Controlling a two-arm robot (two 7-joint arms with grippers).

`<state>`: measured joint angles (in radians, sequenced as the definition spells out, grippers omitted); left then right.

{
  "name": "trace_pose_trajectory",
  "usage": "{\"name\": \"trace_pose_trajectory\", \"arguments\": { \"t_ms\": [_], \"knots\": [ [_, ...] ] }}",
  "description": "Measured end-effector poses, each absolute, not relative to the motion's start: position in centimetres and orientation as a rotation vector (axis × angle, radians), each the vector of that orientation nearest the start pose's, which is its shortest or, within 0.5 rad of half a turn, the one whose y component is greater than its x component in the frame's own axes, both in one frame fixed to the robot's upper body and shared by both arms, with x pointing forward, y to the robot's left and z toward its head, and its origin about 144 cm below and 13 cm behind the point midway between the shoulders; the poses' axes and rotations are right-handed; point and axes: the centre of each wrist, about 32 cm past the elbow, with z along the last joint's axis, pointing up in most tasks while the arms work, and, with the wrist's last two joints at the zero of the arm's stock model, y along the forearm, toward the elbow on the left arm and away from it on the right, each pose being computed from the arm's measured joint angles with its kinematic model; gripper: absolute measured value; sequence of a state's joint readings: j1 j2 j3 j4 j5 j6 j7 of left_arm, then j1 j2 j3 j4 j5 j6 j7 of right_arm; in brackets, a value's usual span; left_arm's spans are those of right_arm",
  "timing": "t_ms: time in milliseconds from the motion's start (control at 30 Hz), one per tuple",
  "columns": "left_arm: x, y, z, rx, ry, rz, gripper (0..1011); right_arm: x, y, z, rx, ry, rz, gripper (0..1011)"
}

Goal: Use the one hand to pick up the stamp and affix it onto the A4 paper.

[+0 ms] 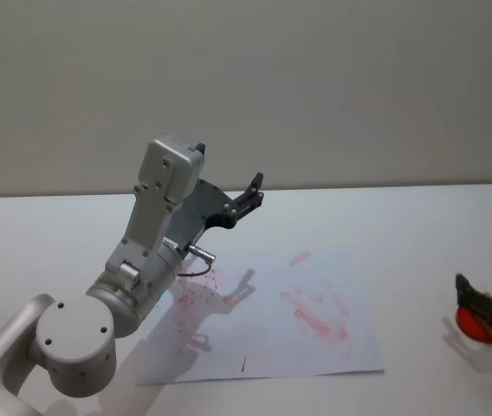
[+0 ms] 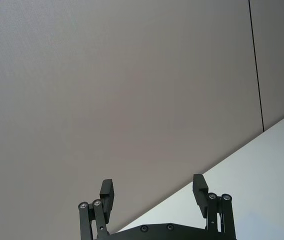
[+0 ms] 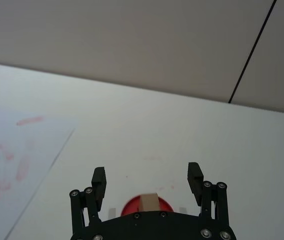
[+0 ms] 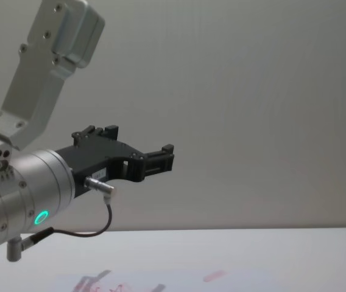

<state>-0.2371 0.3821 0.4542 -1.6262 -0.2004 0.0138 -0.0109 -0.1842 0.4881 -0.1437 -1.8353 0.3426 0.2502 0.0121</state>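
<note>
The stamp (image 3: 149, 202), a small tan block, stands on a round red ink pad (image 3: 164, 205), with its lower part hidden behind my right gripper's body. My right gripper (image 3: 147, 180) is open just above them, its fingers (image 3: 98, 181) apart with nothing between them. In the head view this gripper (image 1: 491, 293) hovers over the red pad (image 1: 475, 326) at the table's right edge. The A4 paper (image 1: 268, 325), white with red and pink marks, lies flat at the table's middle, left of the pad. My left gripper (image 1: 251, 194) is raised high and open, pointing at the wall.
The left arm's silver wrist with a green ring (image 4: 41, 217) and a looping dark cable (image 4: 94, 230) hangs above the paper's left part. The white table (image 1: 419, 225) stretches back to a plain grey wall (image 1: 315, 87).
</note>
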Motion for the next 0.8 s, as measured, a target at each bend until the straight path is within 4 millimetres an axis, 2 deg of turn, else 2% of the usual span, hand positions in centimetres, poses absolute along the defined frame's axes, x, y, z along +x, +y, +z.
{"name": "trace_pose_trajectory", "arguments": {
  "t_ms": [433,800],
  "knots": [
    [49.2,19.8,120.4,0.061,-0.268,1.124,1001,39.4,-29.9,116.3,-0.436,0.129,-1.331,1001],
    [49.2,19.8,120.4,0.061,-0.268,1.124,1001,39.9,-30.0,115.8,-0.48,0.136,-1.316,1001]
  ]
}}
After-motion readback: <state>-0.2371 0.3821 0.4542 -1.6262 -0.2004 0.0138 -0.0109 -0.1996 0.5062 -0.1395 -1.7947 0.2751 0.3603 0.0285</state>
